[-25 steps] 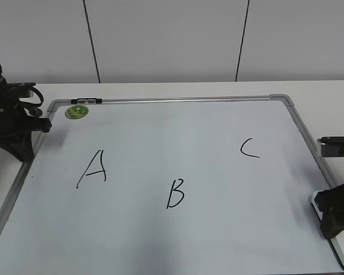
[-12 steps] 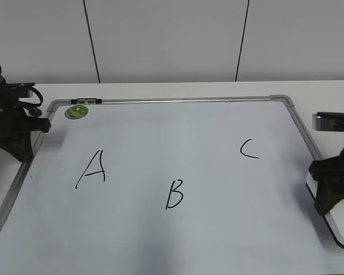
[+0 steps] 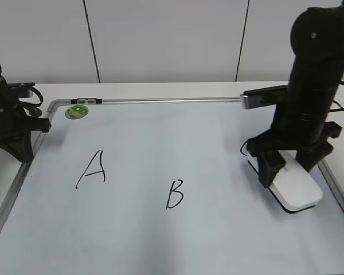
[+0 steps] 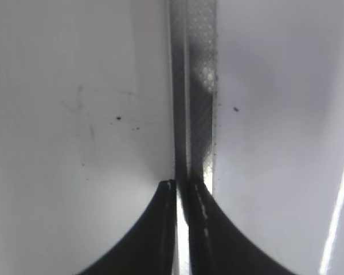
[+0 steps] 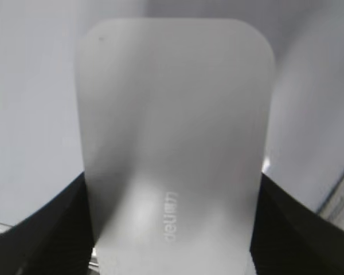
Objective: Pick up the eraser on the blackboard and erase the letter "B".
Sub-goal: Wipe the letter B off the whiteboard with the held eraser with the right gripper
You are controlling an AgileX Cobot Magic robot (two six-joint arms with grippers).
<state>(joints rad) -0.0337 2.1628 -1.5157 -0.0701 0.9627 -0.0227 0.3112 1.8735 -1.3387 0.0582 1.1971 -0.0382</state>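
Note:
The blackboard (image 3: 160, 240) is a pale bluish-white board with a grey frame. On it are a black "A" (image 3: 93, 168), the letter "B" (image 3: 175, 193) near the middle, and a "C" mostly hidden behind my right arm. My right gripper (image 3: 288, 167) is shut on the white eraser (image 3: 295, 186), which is held in the air above the board at the right, over the "C". In the right wrist view the eraser (image 5: 175, 143) fills the space between both fingers. My left gripper (image 3: 20, 146) is shut and empty at the board's left edge (image 4: 195, 103).
A round green magnet (image 3: 76, 112) sits at the board's top left corner. The board's grey frame (image 3: 172, 100) runs along the back and both sides. A white wall with dark seams stands behind the table.
My right arm has swung from the board's right edge inward and up, carrying the eraser over the "C". The left arm has not moved.

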